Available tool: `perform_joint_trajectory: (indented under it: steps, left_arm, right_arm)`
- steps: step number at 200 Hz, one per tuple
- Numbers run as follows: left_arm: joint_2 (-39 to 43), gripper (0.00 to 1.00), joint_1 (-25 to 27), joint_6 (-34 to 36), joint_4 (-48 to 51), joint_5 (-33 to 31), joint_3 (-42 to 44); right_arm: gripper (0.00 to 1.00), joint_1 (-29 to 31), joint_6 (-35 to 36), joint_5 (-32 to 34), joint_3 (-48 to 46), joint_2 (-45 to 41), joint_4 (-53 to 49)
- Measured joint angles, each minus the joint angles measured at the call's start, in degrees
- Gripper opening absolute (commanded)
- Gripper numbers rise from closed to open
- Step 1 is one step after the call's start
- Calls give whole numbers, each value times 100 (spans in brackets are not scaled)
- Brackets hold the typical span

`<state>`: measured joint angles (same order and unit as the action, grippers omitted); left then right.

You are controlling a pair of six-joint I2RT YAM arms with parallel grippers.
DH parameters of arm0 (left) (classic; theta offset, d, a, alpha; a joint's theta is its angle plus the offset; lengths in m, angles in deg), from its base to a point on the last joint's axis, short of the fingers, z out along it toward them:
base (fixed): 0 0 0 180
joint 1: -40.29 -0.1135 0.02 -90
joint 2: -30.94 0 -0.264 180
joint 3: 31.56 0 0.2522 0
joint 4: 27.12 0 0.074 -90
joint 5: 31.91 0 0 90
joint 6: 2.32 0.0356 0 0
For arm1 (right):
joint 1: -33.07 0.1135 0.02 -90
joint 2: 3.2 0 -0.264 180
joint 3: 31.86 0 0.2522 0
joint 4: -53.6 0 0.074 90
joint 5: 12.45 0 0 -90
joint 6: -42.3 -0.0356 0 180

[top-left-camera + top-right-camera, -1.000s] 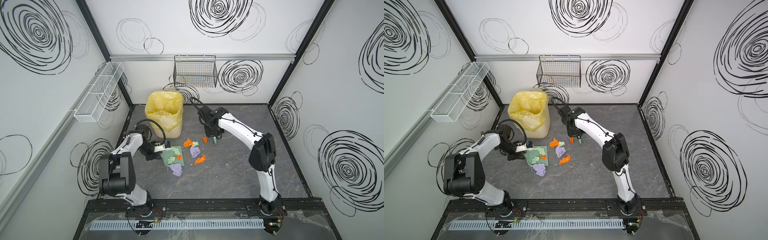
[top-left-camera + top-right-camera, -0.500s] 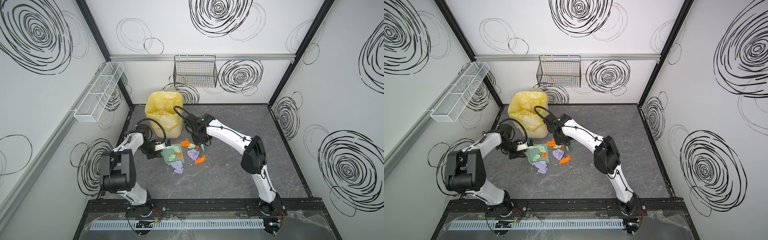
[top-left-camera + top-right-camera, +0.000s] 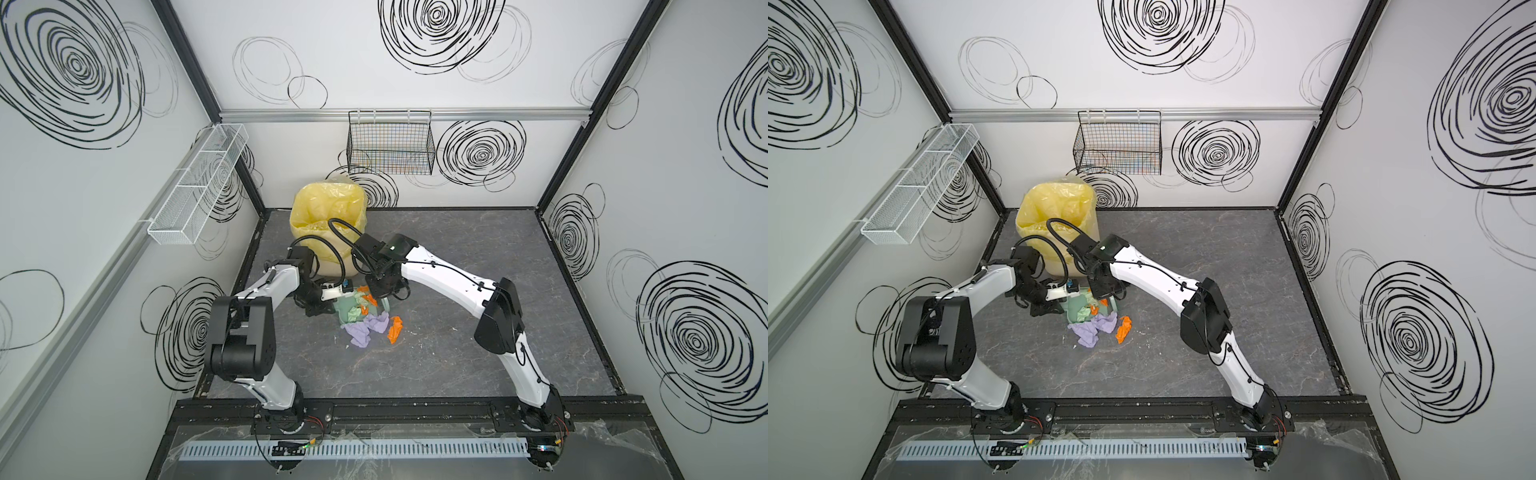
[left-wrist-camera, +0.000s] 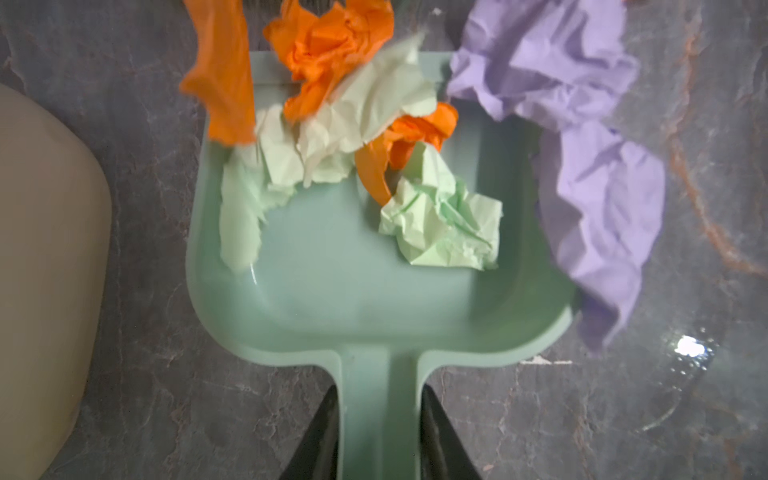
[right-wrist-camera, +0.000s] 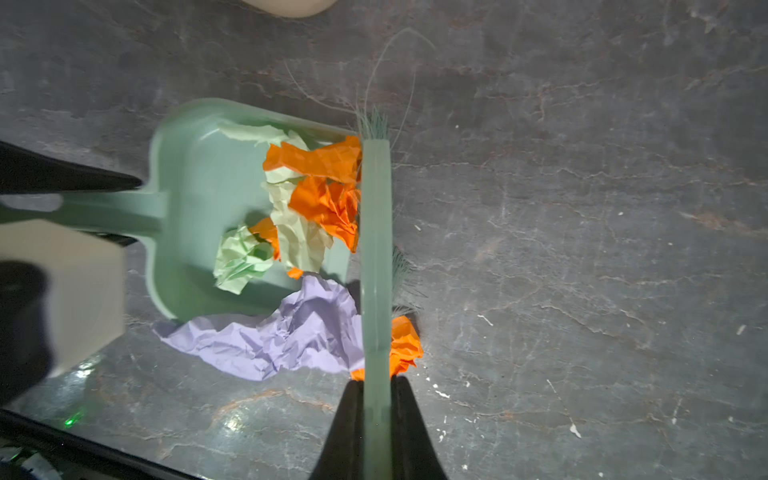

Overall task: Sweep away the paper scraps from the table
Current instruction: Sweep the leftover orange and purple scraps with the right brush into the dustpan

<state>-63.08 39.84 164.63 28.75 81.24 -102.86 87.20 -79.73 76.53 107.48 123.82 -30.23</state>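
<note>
You have open table [image 3: 478, 249] across the far right area and in the near middle in both top views; passage there is unobstructed. The bin [image 3: 328, 216] blocks the far left corner. Just in front of it, the dustpan [image 4: 353, 291], the brush [image 5: 376, 232] across its mouth and the paper scraps [image 3: 368, 332] fill the surface. The left arm [image 3: 270, 286] and right arm [image 3: 440, 274] meet above this cluster.

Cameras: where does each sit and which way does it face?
Both top views: above the front edge, looking down at the table; left arm and right arm whole.
Left wrist: behind the left gripper, which is shut on the dustpan handle.
Right wrist: behind the right gripper, shut on the brush, facing down.
Shared: both wrist views show dustpan and paper scraps.
</note>
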Motion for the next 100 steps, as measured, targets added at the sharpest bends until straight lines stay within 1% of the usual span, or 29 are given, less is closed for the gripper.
perform_joint_trajectory:
  steps: [69, 100]
  left_arm:
    - [-61, 0, 129, -199, -33, 96, 0]
    - [-68, 0, 170, -236, -31, 184, 0]
  right_arm:
    - [0, 160, -168, -157, 15, -24, -17]
    - [0, 142, -271, 4, -181, -343, -24]
